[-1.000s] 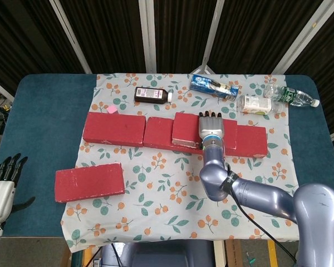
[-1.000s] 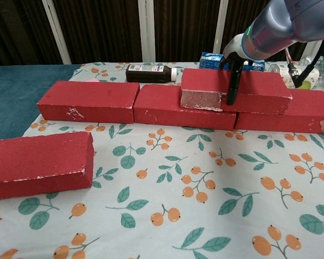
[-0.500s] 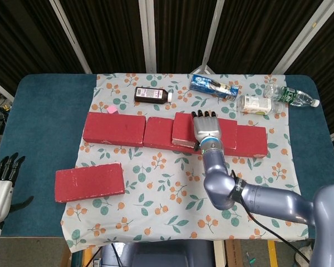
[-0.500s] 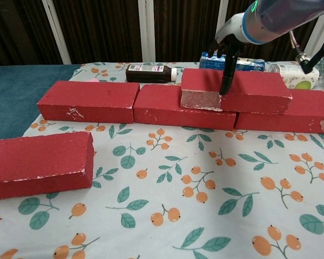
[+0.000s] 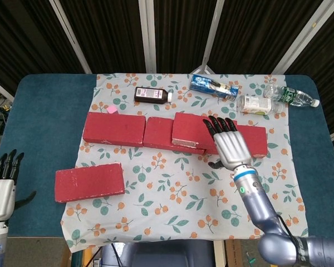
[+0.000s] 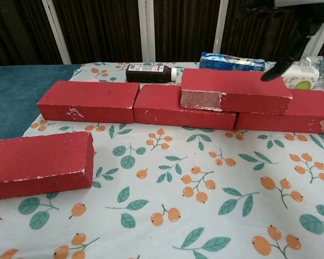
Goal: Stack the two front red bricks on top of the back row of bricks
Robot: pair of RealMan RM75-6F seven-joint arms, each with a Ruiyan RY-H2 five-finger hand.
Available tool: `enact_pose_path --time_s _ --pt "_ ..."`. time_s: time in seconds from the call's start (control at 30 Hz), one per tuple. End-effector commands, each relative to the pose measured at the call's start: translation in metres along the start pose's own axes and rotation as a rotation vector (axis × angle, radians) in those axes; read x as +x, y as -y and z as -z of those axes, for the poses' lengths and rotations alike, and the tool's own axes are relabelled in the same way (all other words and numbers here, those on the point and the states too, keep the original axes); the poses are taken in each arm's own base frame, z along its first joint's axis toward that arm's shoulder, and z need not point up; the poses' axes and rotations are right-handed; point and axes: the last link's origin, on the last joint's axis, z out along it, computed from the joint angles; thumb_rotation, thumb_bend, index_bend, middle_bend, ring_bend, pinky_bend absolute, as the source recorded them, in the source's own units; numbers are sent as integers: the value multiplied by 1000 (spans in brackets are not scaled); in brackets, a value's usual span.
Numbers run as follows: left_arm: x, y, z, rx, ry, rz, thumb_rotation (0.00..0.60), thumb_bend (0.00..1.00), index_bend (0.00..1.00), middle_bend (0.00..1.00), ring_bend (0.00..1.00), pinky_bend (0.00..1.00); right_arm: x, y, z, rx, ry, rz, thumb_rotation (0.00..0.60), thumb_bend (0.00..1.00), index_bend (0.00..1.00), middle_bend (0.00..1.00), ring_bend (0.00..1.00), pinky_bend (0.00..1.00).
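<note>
The back row of bricks (image 5: pixel 114 128) spans the floral cloth (image 5: pixel 172 189) on the surface, with one stacked red brick (image 6: pixel 235 90) on top. The lone front red brick (image 5: pixel 89 182) lies front-left. The right hand (image 5: pixel 229 143) hovers released, fingers spread; the left hand (image 5: pixel 1 192) is empty too.

Open floral cloth (image 5: pixel 172 183) lies between the lone front red brick (image 5: pixel 89 182) and the back row of red bricks (image 5: pixel 114 129), one stacked red brick (image 5: pixel 190 129) atop. Behind, a dark brown bottle (image 5: pixel 152 95) and blue carton (image 5: pixel 213 87) crowd the bench.
</note>
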Motion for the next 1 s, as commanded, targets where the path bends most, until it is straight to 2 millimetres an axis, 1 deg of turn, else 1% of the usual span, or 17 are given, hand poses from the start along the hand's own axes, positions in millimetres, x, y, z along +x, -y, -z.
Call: enact_pose_path --time_s 0.03,0.07,0.2,0.27,0.3,0.37,0.5,0.7,0.87,0.93,1.0 --pt "-7 -12 2 -26 5 -6 600 0 27 0 0 160 -22 -45 56 -35 -32 -35 600 153 0 0 0 0" --pt "-9 -15 2 -35 9 -4 600 0 23 0 0 160 -27 -50 62 -37 -40 -44 600 153 0 0 0 0" --pt "-14 -24 6 -76 33 13 600 0 9 0 0 160 -60 -78 86 -73 -2 -87 600 153 0 0 0 0" --pt "-15 -25 8 -94 43 20 600 0 8 0 0 160 -69 -84 93 -71 -4 -121 600 153 0 0 0 0" --pt "-15 -26 9 -100 56 35 600 0 8 0 0 160 -77 -90 100 -78 1 -151 600 153 0 0 0 0" --pt "-14 -27 10 -108 60 41 600 0 7 0 0 160 -86 -97 109 -70 -14 -160 600 153 0 0 0 0" --pt "-13 -27 11 -115 57 46 600 0 4 0 0 160 -98 -104 123 -72 -45 -150 600 153 0 0 0 0" --pt "-12 -29 11 -132 63 79 600 0 1 0 0 160 -104 -114 136 -129 -93 -106 600 153 0 0 0 0" --pt "-12 -33 14 -162 78 161 600 0 0 0 0 159 -111 -120 145 -166 -155 -40 600 153 0 0 0 0" --pt "-13 -36 17 -149 101 228 600 0 0 0 0 151 -114 -123 147 -177 -176 -23 600 153 0 0 0 0" --pt "-13 -36 21 -117 148 258 600 0 0 0 0 134 -118 -124 147 -180 -171 -9 600 153 0 0 0 0"
